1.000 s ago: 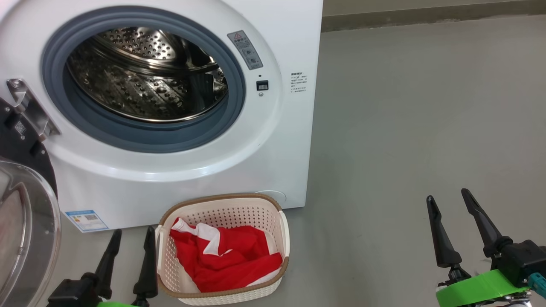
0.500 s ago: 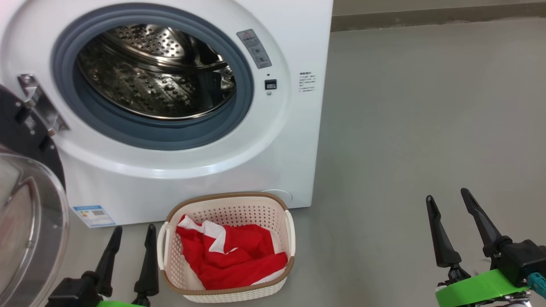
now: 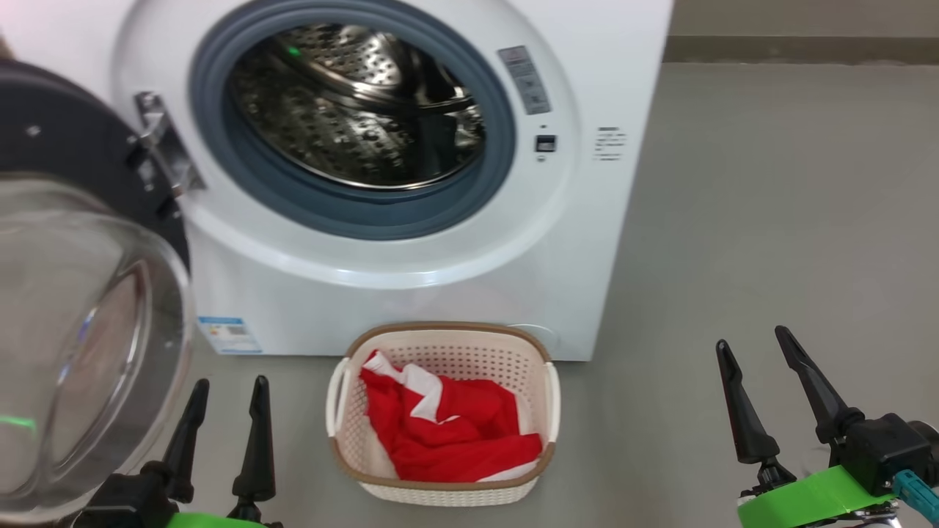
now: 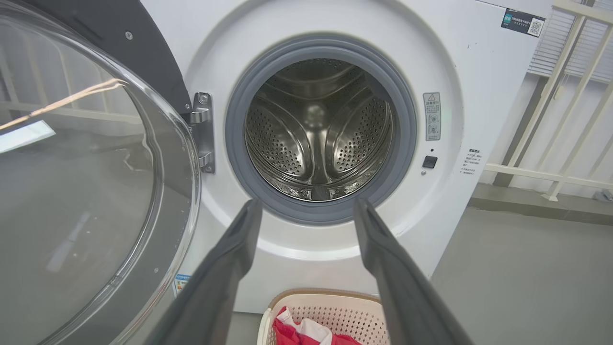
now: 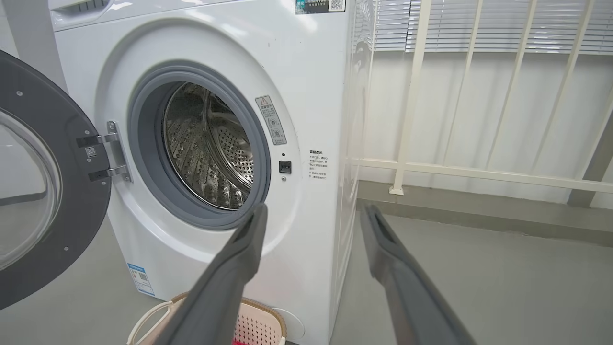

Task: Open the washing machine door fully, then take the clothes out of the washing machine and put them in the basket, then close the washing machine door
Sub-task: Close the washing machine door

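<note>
The white washing machine (image 3: 411, 293) stands with its steel drum (image 3: 359, 110) bare of fabric. Its door (image 3: 81, 323), black-rimmed with a clear glass bowl, hangs swung wide open to the left on a metal hinge (image 3: 165, 150). On the floor before the machine, the cream basket (image 3: 444, 484) holds the red clothes (image 3: 447, 429) with white stripes. My left gripper (image 3: 227, 385) is open, low between door and basket, holding nothing. My right gripper (image 3: 755, 341) is open over bare floor at the lower right. The left wrist view faces the drum (image 4: 318, 134); the door (image 5: 52, 201) also appears in the right wrist view.
Grey floor (image 3: 770, 220) stretches to the right of the machine. A cream railing (image 5: 479, 96) with blinds behind it runs along the wall beyond the washer. A blue sticker (image 3: 229, 334) sits low on the machine's front.
The head camera has turned left: machine, basket and door all sit further right in view and more of the door shows. Both grippers keep their open pose.
</note>
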Available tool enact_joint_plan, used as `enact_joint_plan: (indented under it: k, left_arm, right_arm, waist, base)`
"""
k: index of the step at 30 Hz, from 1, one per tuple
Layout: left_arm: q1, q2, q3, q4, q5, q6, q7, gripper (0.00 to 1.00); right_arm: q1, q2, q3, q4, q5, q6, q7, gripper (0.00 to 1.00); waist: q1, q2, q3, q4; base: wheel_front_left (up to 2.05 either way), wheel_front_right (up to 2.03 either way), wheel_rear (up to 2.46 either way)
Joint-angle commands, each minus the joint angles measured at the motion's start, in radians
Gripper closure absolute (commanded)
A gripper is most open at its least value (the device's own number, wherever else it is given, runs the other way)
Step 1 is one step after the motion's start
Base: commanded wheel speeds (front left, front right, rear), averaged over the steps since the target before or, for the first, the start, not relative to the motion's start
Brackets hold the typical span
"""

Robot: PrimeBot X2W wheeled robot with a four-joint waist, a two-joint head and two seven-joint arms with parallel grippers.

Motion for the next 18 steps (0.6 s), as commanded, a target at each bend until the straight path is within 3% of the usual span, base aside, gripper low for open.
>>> enact_joint_plan:
  k: [1, 18]
  left_arm:
    - [-0.009, 0.010, 0.032, -0.033, 0.012, 0.006, -0.012, 0.00]
    - [0.005, 0.011, 0.039, -0.093, 0.028, 0.033, -0.012, 0.00]
  right_arm:
    - [-0.043, -0.015, 0.027, -0.028, 0.001, 0.006, -0.006, 0.00]
    - [-0.066, -0.012, 0.049, -0.041, -0.003, 0.006, -0.006, 0.00]
  waist:
    - [0.0000, 0.0000, 0.000, 0.057]
    - [0.0000, 0.0000, 0.004, 0.254]
  base:
    - [0.00, 0.00, 0.00]
    - [0.00, 0.00, 0.00]
